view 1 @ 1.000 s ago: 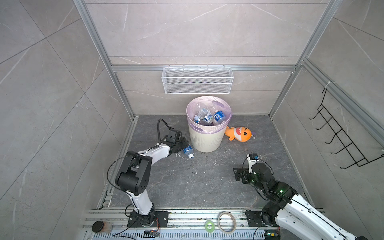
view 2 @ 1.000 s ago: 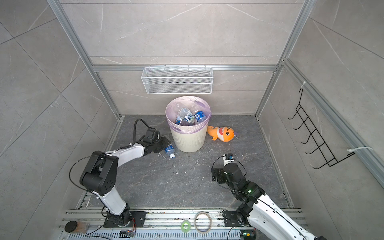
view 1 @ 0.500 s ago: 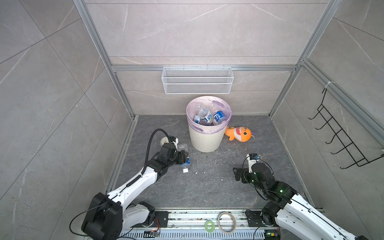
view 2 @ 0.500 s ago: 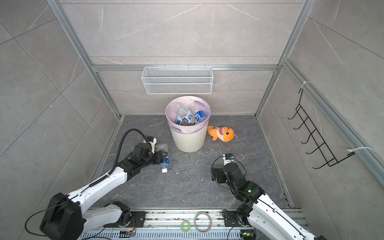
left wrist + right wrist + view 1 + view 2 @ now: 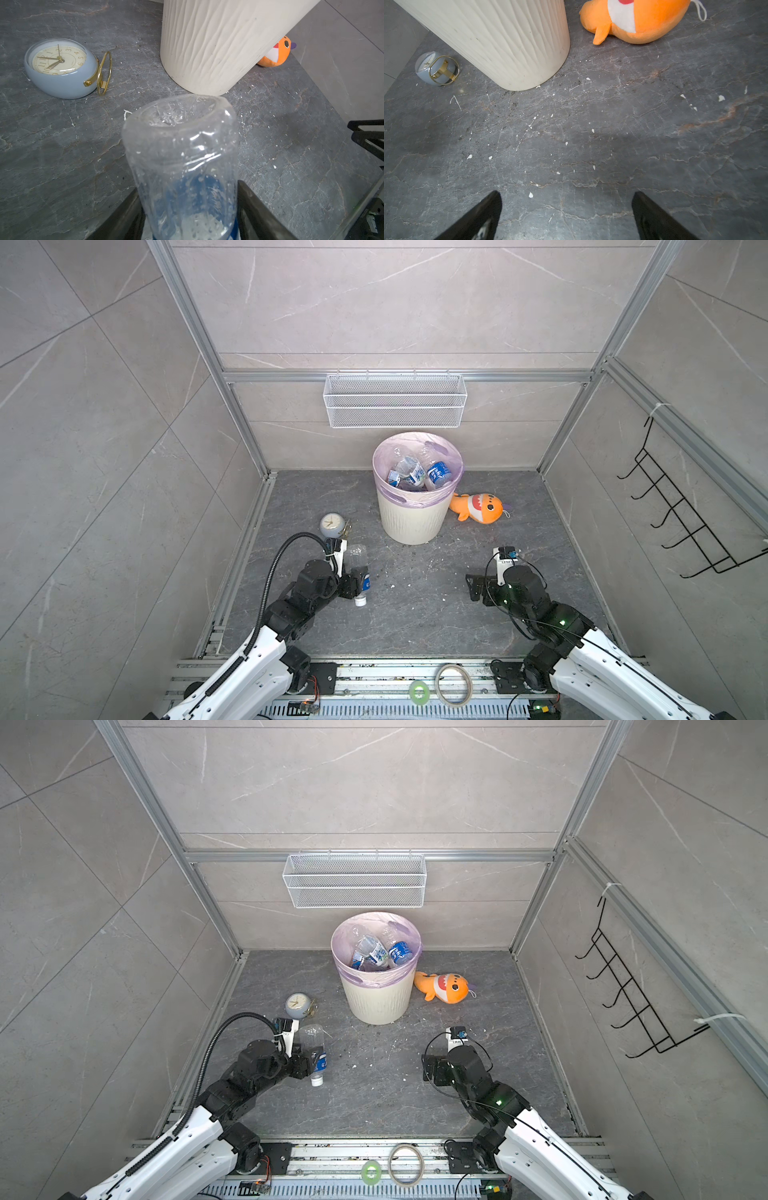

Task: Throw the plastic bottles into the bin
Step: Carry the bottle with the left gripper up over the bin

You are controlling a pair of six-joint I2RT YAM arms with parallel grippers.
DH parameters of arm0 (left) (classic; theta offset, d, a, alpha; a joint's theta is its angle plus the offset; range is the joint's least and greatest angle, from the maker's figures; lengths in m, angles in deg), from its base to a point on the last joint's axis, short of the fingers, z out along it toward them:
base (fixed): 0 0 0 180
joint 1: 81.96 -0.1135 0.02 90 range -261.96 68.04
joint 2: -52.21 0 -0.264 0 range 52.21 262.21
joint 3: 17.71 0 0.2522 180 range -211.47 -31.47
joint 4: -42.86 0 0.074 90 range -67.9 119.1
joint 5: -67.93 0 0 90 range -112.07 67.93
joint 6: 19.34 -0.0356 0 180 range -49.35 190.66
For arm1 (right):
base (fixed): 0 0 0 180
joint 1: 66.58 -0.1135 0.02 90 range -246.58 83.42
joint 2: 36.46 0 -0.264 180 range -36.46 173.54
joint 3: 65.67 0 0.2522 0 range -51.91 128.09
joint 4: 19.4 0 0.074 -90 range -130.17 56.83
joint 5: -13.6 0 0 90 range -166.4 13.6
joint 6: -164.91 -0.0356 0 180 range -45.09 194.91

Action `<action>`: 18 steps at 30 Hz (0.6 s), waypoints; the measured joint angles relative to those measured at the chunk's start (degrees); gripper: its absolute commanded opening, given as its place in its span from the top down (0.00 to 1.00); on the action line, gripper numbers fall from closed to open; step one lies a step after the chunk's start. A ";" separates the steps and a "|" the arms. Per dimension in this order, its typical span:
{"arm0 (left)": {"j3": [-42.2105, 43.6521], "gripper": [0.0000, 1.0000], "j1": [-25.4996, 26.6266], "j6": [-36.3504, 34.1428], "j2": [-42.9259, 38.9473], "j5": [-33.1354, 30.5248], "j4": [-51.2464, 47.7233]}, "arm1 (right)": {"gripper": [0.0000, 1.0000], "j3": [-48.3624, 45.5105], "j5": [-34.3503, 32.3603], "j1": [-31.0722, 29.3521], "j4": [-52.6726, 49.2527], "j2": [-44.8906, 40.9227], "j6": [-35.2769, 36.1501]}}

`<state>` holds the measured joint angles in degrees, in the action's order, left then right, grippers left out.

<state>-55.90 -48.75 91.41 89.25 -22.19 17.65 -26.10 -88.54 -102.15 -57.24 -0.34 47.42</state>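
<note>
The bin (image 5: 412,514) stands at the back of the dark stone floor (image 5: 419,605), its lilac liner folded over the rim, with several plastic bottles (image 5: 419,475) already lying inside it. Just beside it on the right lies an orange plush shark (image 5: 478,508); to the left and nearer me sits a pale-blue clock (image 5: 332,524).

The left pincer (image 5: 358,581) pinches a clear bottle (image 5: 357,560) at its blue label, one dark finger (image 5: 255,209) on each side; the bottle's base points toward the bin and its white cap (image 5: 360,601) toward me. The left wrist view shows the two fingers flanking the body. Whether the bottle rests on the floor or hangs just above it I cannot tell.

It looks empty, bar droplets inside: very light, thin-walled and easily dented, smooth and a little slippery. The labelled waist seems the right place to hold it, since a harder squeeze would only buckle it.

The right pincer (image 5: 566,216) hovers over bare floor with its jaws spread wide and nothing between them.

How many bottles the bin holds is hidden by its wall and liner. The left fingertips show in the wrist view, but the label's print is too blurred to read.
</note>
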 measured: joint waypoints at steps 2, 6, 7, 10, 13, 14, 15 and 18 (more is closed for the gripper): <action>0.46 0.34 0.96 -0.22 -2.43 -0.35 -0.57 | 0.00 0.00 0.00 0.00 0.00 0.00 0.00; -0.02 0.34 3.45 -0.44 -6.08 -1.29 -0.87 | 0.00 0.00 0.02 0.00 0.22 0.31 0.00; -0.79 0.34 4.07 -0.44 -6.36 -1.31 -1.18 | 0.00 0.00 0.00 0.00 0.31 0.48 0.00; -5.57 0.34 5.88 -0.85 -4.72 -1.55 -1.88 | 0.00 0.00 0.02 0.00 0.42 1.22 0.00; -13.75 0.34 7.43 -1.99 0.68 -1.90 -1.70 | 0.00 0.00 0.00 -0.04 0.42 1.99 0.00; -17.49 0.34 7.76 -2.60 3.65 -1.84 -1.40 | 0.00 0.00 0.02 -0.04 0.42 2.03 0.00; -20.90 0.33 7.93 -3.23 6.43 -1.70 -1.25 | 0.00 0.00 0.02 -0.04 0.42 2.03 0.00; -37.11 0.33 8.04 -6.10 19.87 -0.98 -0.81 | 0.00 0.00 0.02 -0.04 0.42 2.03 0.00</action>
<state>-93.01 -40.70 85.31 109.12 -23.17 16.85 -26.10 -88.52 -102.20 -56.83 1.69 47.42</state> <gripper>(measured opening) 0.670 0.990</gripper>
